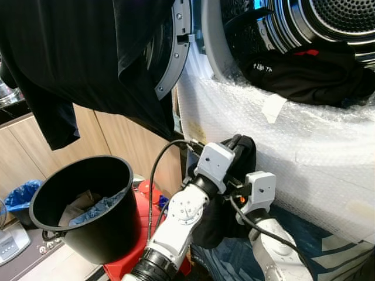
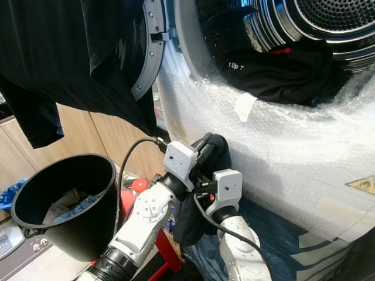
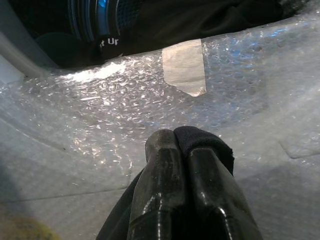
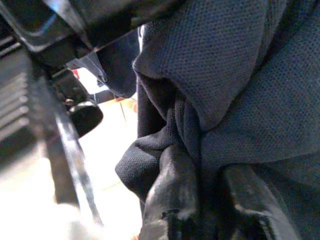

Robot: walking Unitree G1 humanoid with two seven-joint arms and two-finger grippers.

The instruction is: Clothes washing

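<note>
A dark garment [image 1: 243, 153] hangs bunched just below the washing machine's drum opening [image 1: 304, 35], pinched by both grippers at once, apparently so its loose bulk can be lifted over the rim in 1 bundle. In the left wrist view the left gripper [image 3: 176, 145] has its 2 black fingers pressed together with a fold of the cloth caught between the tips, pointing up at the bubble wrap [image 3: 125, 100] that covers the machine's front. In the right wrist view the right gripper [image 4: 200, 165] is likewise clamped on the mesh fabric, which wraps over and around its fingers. More black clothes [image 1: 310, 73] already lie inside the drum, and another black shirt [image 1: 76, 52] drapes over the open door [image 1: 176, 52]. To the robot's left, a black bucket [image 1: 44, 219] holding a few items stands near a red stool [image 1: 143, 225].
</note>
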